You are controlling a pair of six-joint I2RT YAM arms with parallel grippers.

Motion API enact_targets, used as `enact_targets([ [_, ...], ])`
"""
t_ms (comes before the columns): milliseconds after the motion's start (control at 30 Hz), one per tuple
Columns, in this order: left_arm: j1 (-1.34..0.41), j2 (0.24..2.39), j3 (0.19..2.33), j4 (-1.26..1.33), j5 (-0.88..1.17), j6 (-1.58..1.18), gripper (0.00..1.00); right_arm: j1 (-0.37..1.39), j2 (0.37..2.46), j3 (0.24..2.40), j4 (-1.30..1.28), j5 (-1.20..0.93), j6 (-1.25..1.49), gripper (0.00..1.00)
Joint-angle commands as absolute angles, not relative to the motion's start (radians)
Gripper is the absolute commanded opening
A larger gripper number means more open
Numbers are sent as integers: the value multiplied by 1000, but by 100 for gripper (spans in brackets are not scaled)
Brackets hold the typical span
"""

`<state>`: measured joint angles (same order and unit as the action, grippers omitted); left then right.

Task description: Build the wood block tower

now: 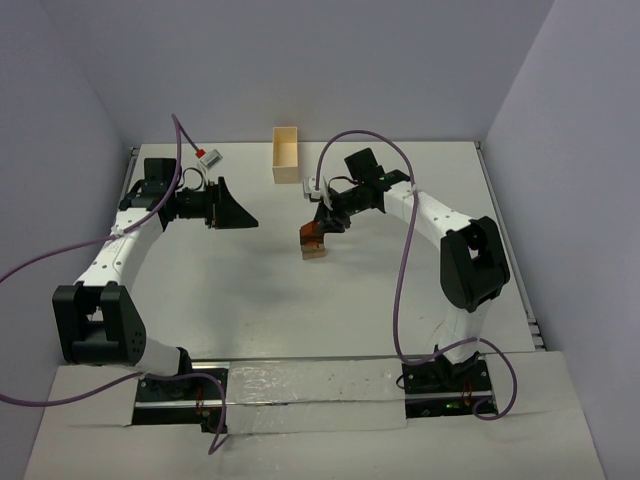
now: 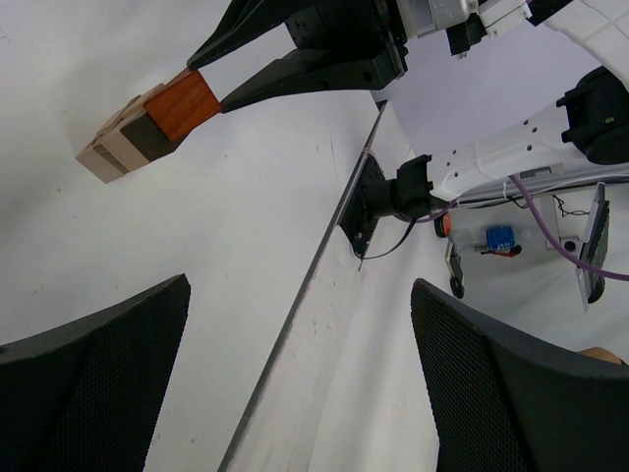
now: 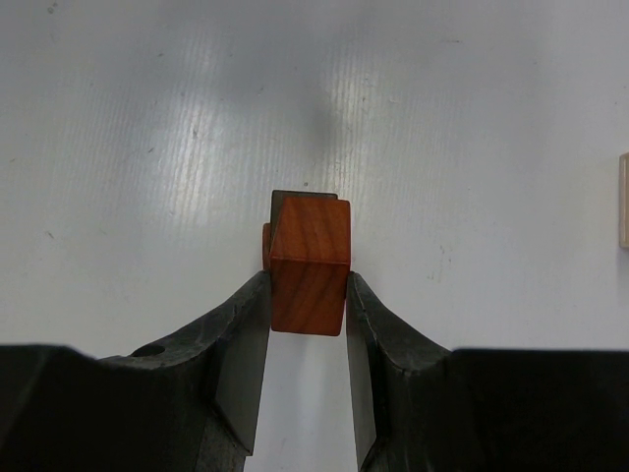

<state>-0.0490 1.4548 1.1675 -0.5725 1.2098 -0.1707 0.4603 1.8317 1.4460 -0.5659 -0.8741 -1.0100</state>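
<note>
- Red-brown block (image 3: 310, 265), one, pinched by right gripper (image 3: 308, 287), on top of the tower (image 1: 314, 247) at middle of table (image 1: 250, 300).
- Left gripper (image 1: 235, 214) spread wide, empty.
- One pale box (image 1: 285, 156) behind.

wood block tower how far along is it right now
Done: a short stack of tan and dark blocks stands mid-table. In hand: the right gripper is shut on a reddish-brown block set at the top of it, not yet released. Remaining: letting go and backing off. The left gripper hangs open and empty. No loose blocks show, and what lies in the pale box is unclear.
</note>
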Motion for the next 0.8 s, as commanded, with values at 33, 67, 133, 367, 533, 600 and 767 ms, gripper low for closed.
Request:
enact_targets([
  [33,-40,1456,1209,-566,1241,-144,99,466,1822,1453,-552,-911,-997,10],
  [67,-40,1457,1209,-566,1242,-145,99,467,1822,1454,-553,-913,-995,10],
  [133,-39,1457,1208,-565,1243,-146,99,468,1824,1453,-554,-914,-994,10],
  [367,-38,1454,1207,-568,1243,-144,99,469,1832,1454,-554,-896,-1000,10],
  [533,-37,1457,1206,-569,1246,-142,99,469,1836,1456,-554,-897,-997,14],
  [600,-37,1457,1208,-571,1247,-141,99,469,1840,1457,-556,-895,-1000,17],
  [767,-37,1462,1212,-574,1247,-140,99,469,1845,1466,-565,-896,-1003,21],
])
